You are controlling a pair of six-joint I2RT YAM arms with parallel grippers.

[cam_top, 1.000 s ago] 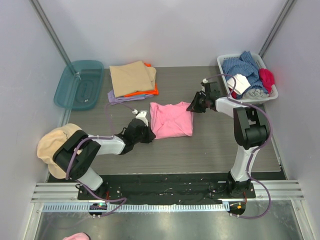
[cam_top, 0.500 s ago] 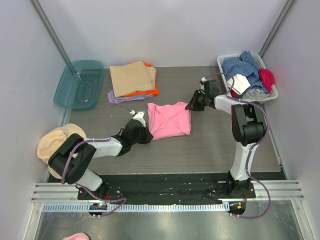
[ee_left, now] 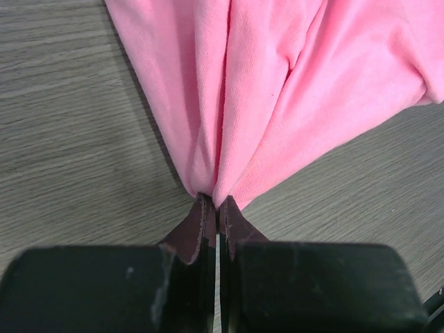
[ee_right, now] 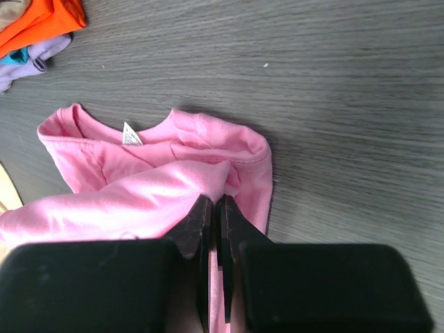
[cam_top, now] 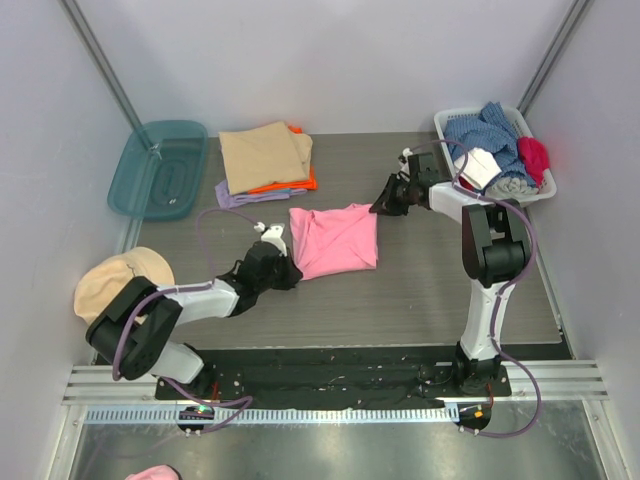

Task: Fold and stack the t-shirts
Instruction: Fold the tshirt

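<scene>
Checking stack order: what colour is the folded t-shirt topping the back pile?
The top folded cloth t-shirt is tan; top external view shows it best.

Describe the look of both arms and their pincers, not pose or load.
Left arm and right arm: white links between bulky black joints, each trailed by a looping lilac cable. Left pincer and right pincer: blocky black bodies, with slim dark maroon fingers tapering to points. No markings are readable.
</scene>
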